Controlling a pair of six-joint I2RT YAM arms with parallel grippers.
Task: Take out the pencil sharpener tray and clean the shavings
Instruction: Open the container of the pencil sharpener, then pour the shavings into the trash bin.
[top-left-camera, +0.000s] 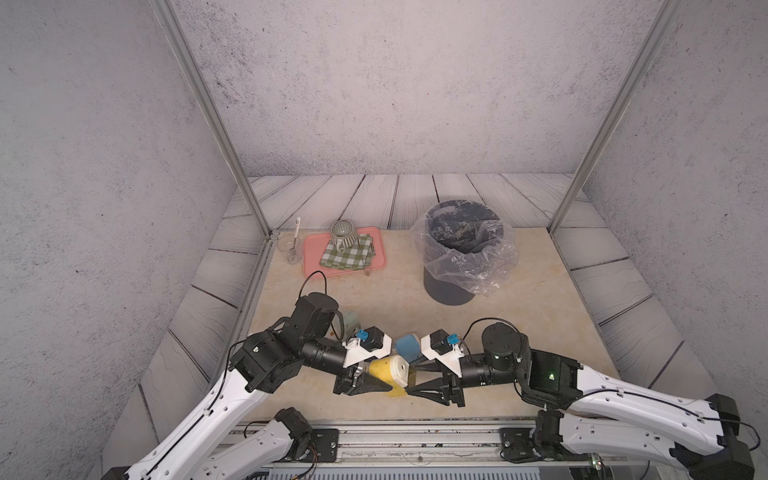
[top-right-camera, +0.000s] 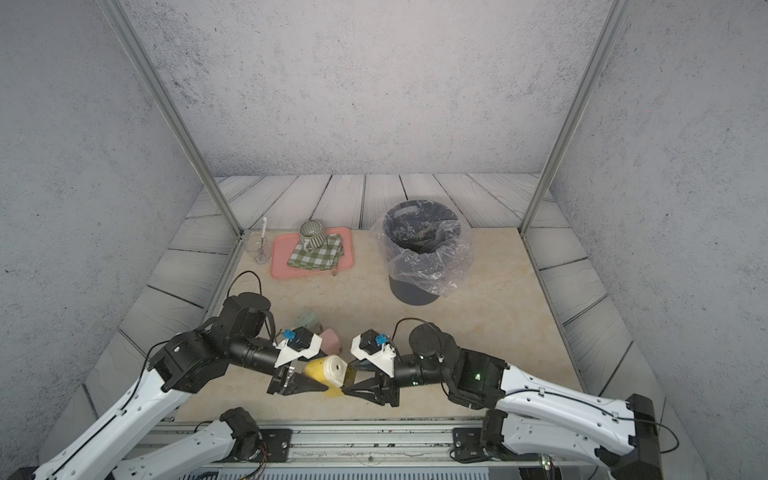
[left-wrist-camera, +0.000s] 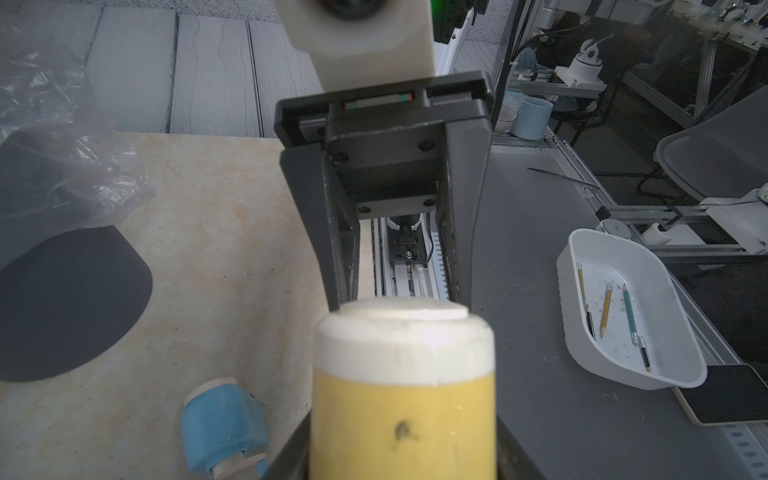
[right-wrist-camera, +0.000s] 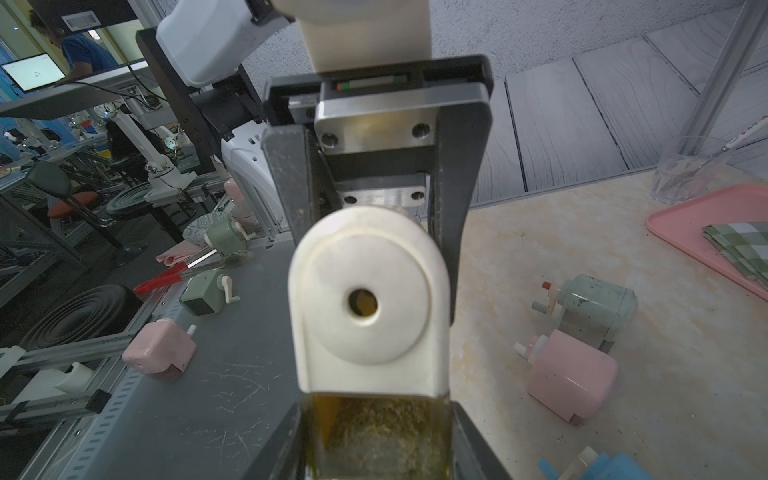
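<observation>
Clearly, the left gripper (top-left-camera: 380, 377) clenches the yellow sharpener (top-left-camera: 388, 368) at the table's (top-left-camera: 519, 332) six o'clock; its tray (right-wrist-camera: 374, 436), at the sharpener's three o'clock, sits between the right gripper's (top-left-camera: 412, 379) jaws, grip unclear.

Top views high over the table (top-left-camera: 374, 299), toward the back wall (top-left-camera: 395, 83); opposed wrist views close on the yellow sharpener (left-wrist-camera: 403, 415)

No text, label, brand or number is legible on anything.

matt plastic sharpener (top-left-camera: 388, 370), glossy crinkled plastic liner (top-left-camera: 478, 266), checked cloth (top-left-camera: 347, 255)
</observation>
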